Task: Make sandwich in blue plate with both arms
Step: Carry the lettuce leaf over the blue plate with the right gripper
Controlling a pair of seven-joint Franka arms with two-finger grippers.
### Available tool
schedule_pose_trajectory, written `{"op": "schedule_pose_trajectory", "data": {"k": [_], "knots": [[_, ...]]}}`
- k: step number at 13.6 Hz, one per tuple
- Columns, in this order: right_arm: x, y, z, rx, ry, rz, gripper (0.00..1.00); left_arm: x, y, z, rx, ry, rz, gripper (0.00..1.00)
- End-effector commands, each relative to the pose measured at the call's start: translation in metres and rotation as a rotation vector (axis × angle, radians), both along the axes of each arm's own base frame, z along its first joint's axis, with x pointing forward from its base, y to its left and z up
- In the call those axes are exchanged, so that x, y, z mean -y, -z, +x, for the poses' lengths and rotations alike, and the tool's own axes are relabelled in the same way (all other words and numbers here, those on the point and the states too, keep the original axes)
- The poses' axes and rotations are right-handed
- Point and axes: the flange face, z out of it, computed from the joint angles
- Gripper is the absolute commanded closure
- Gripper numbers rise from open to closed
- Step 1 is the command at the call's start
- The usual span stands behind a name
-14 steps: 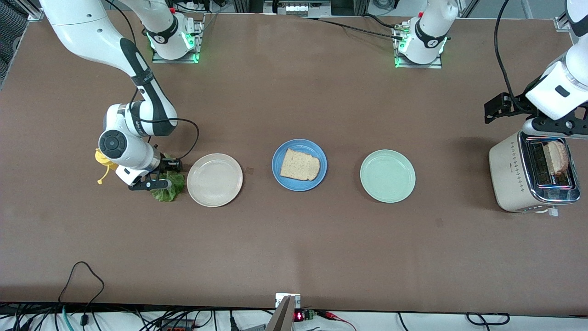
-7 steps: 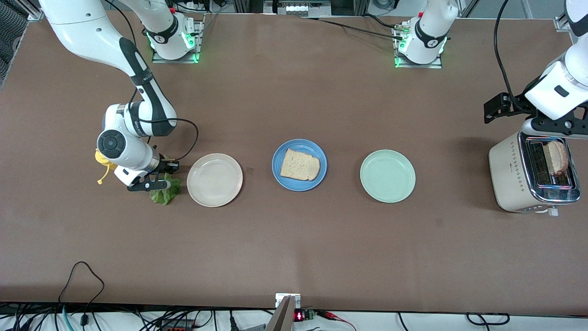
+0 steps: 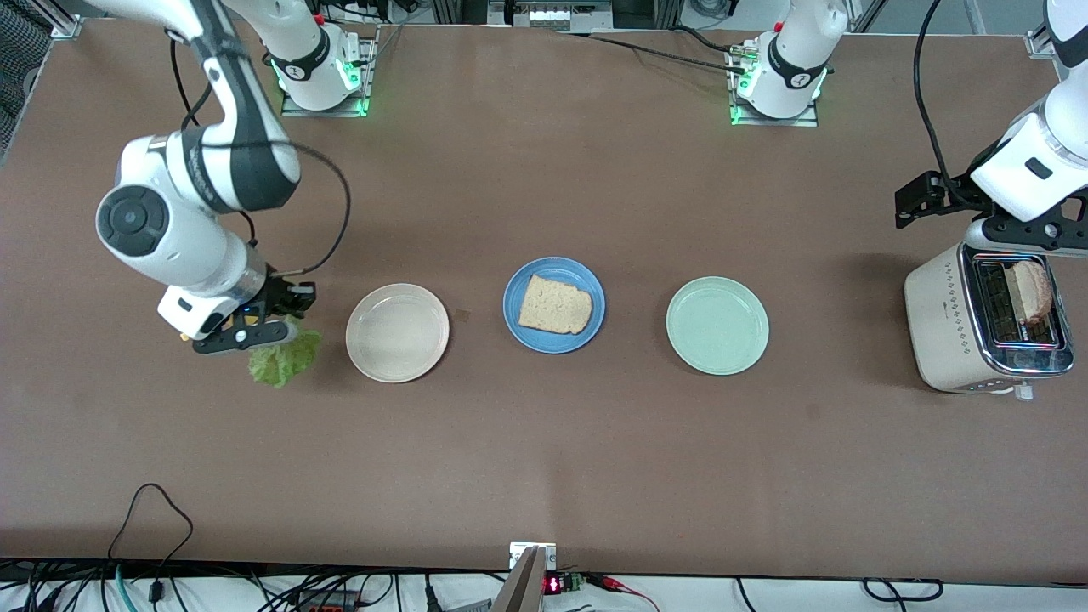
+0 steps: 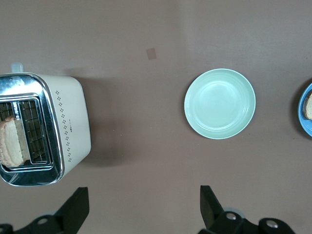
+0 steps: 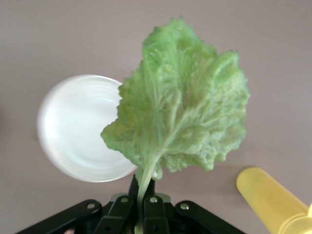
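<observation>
No word, brand or number can be read with certainty anywhere. The collar [image 3: 308, 66] at the right arm's base and the collar [image 3: 795, 78] at the left arm's base each carry a small white mark, possibly a numeral, too small to make out.

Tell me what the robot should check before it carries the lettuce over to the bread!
1. Lettuce held: ok. The right tool is shut on its stem, and the leaf hangs in the air over the table.
2. Bread ready on the blue plate: ok, one slice lies flat there.
3. Nothing on top of that bread: ok.
4. Way to the blue plate: ok, only the low cream plate lies between.
5. Left tool out of the way: ok, it waits open above the toaster.
6. Second slice: ok, it stands in the toaster slot.
</observation>
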Motion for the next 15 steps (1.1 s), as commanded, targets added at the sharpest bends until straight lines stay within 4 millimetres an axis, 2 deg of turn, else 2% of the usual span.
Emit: {"op": "schedule_pose_trajectory", "data": {"k": [1, 4, 6, 8, 11, 15], "knots": [[-0.093, 0.004, -0.001, -0.005, -0.198, 0.024, 1.0, 0.001, -0.01, -0.001, 0.011, -0.006, -0.003, 0.0], [-0.182, 0.016, -0.021, 0.005, -0.366, 0.047, 1.0, 0.002, -0.013, 0.002, 0.017, -0.006, -0.003, 0.0], [-0.222, 0.03, -0.027, 0.056, -0.568, 0.062, 1.0, 0.002, -0.013, 0.003, 0.018, -0.005, -0.003, 0.0], [-0.245, 0.049, -0.027, 0.104, -0.762, 0.089, 1.0, 0.003, -0.013, 0.003, 0.019, 0.001, 0.01, 0.0], [-0.297, 0.077, -0.043, 0.132, -1.017, 0.127, 1.0, 0.01, -0.014, 0.002, 0.022, 0.013, 0.01, 0.0], [-0.333, 0.112, -0.059, 0.113, -1.232, 0.124, 1.0, 0.021, -0.02, 0.002, 0.035, 0.031, 0.008, 0.0]]}}
